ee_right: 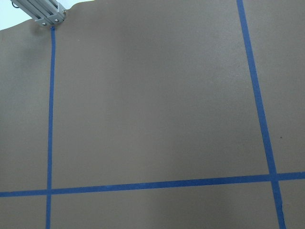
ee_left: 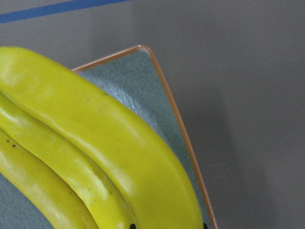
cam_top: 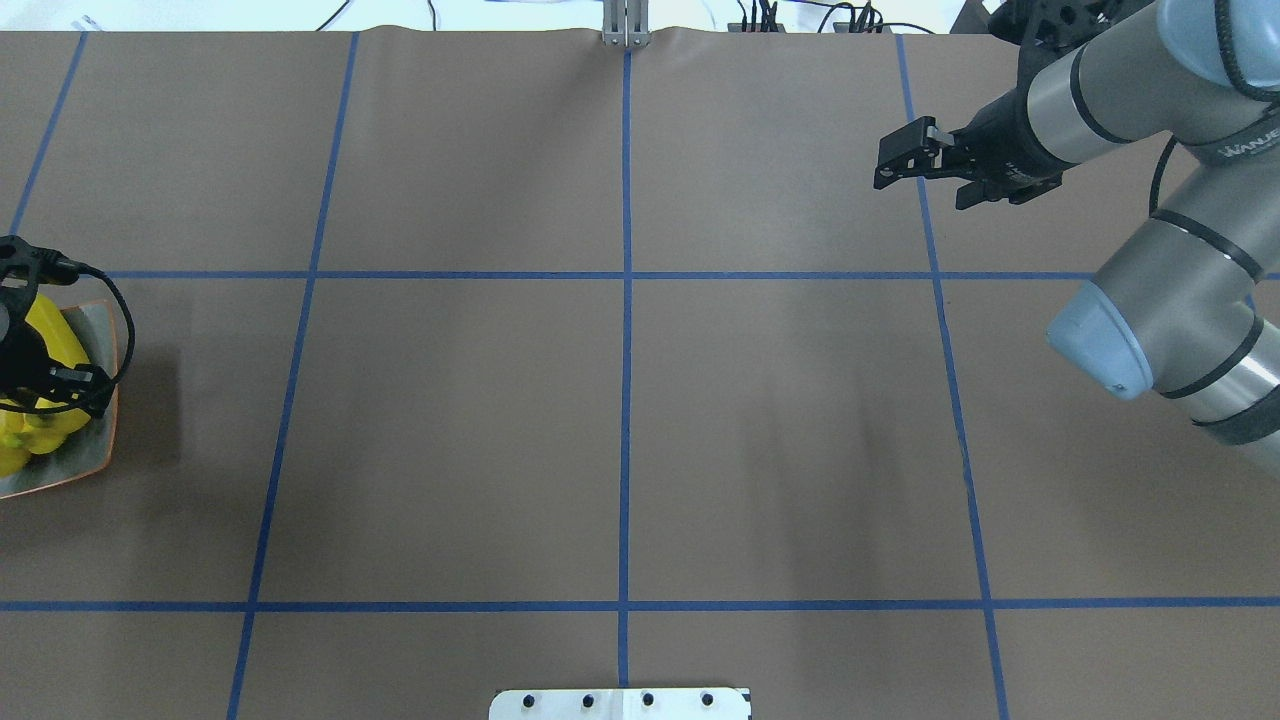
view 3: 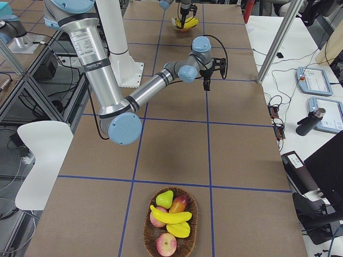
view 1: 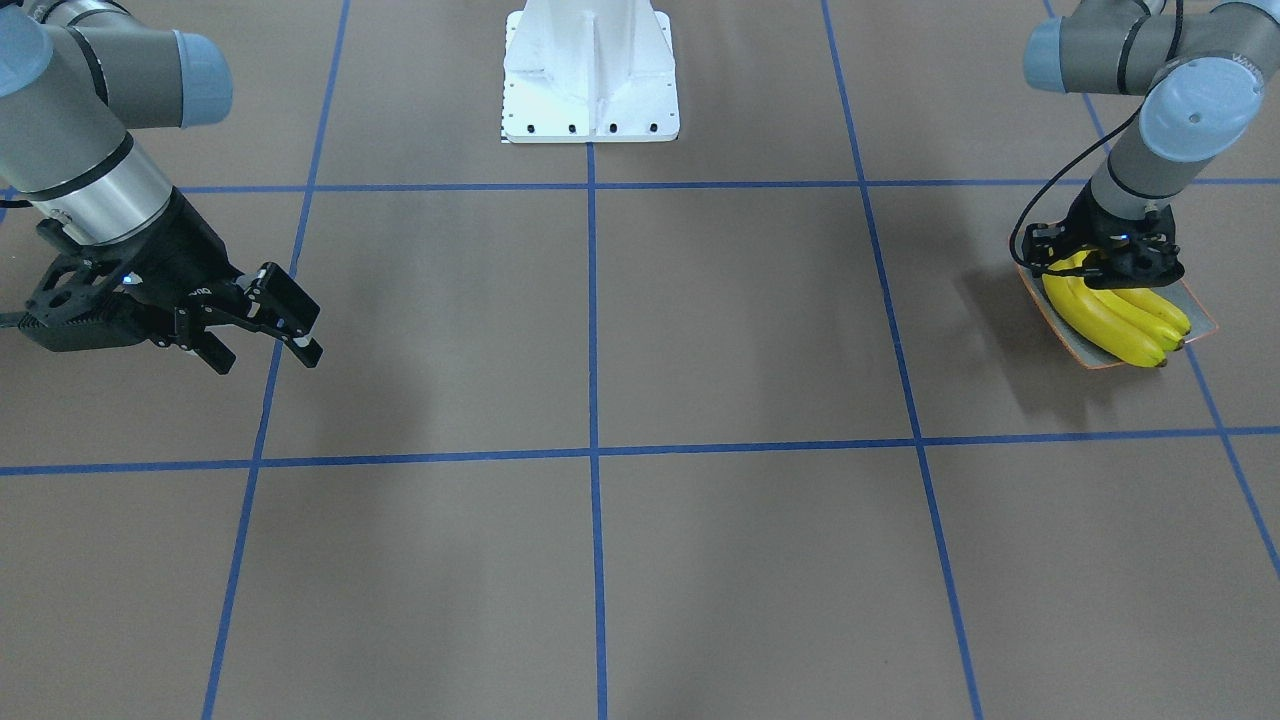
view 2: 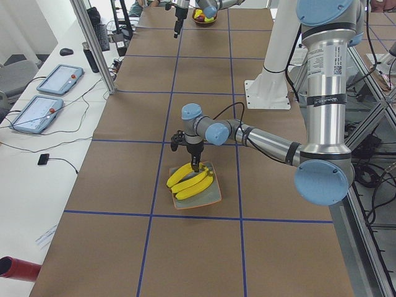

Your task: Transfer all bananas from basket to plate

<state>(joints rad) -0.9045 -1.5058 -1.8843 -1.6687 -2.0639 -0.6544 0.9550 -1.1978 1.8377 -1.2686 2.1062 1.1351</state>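
Where bananas (view 1: 1110,315) lie on plate (view 1: 1197,311), left fingers (view 2: 195,165) just above.

Three glossy yellow curved bananas (view 2: 189,184) lying side by side on a squarish grey-green glazed dish with orange rim (view 2: 214,197), way over left. One more yellow banana (view 3: 171,217) sitting in the oval woven basket (view 3: 194,213), far right.

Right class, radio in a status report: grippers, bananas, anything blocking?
Left gripper low over three bananas on plate, jaws unclear. Right gripper open, empty. One banana left in basket. No obstruction seen.
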